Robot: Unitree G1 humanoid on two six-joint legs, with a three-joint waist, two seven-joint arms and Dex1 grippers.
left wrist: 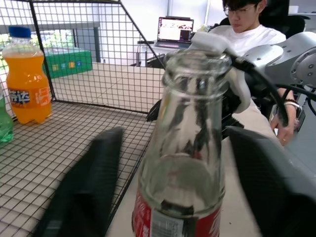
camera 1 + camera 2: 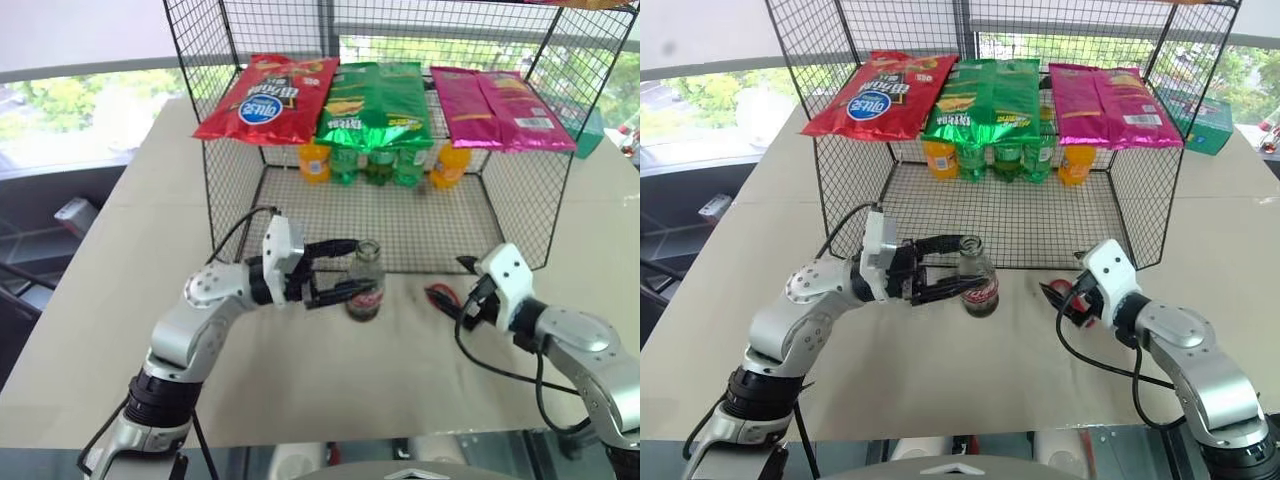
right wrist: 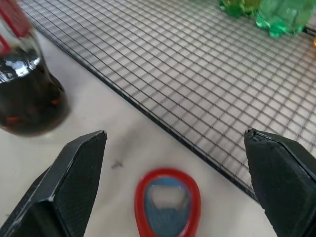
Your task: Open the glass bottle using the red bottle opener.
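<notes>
Left of centre, your left gripper (image 2: 340, 270) stands wide open around the glass bottle (image 2: 365, 283), fingers flanking its body without clamping. The mouth looks uncapped. Expect smooth, rigid, breakable glass, bottom-heavy with dark liquid; I'd grip the labelled belly, not the neck. Lower right, your right gripper (image 3: 175, 185) is spread wide and empty over the red bottle opener (image 3: 167, 202) lying flat on the table (image 2: 300, 380); it's light and stiff, so pinch its edges.
</notes>
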